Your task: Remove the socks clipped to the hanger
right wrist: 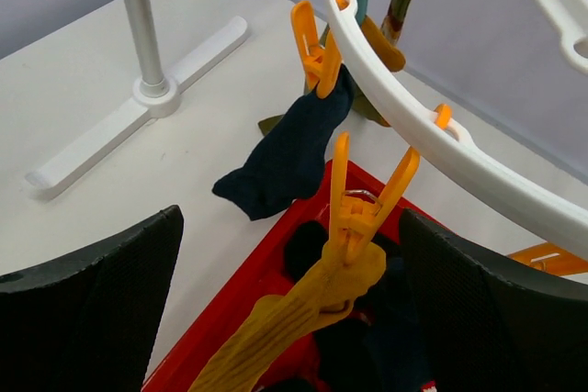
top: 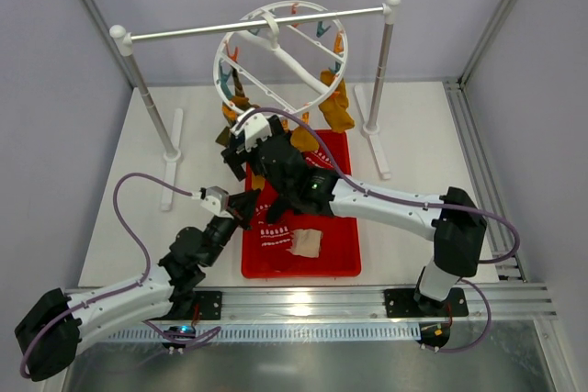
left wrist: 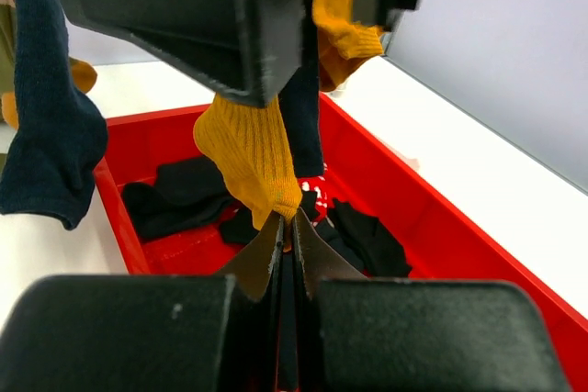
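Mustard sock (left wrist: 253,153) stretched at a slant, toe down | right gripper (right wrist: 289,296) wide open, empty | left gripper (left wrist: 287,229) closed at toe

No text, label, brand or number can be read in any view. White marks show on a red sock (top: 276,238) lying in the tray (top: 299,274), but they are too small to tell whether they are lettering or only a pattern.
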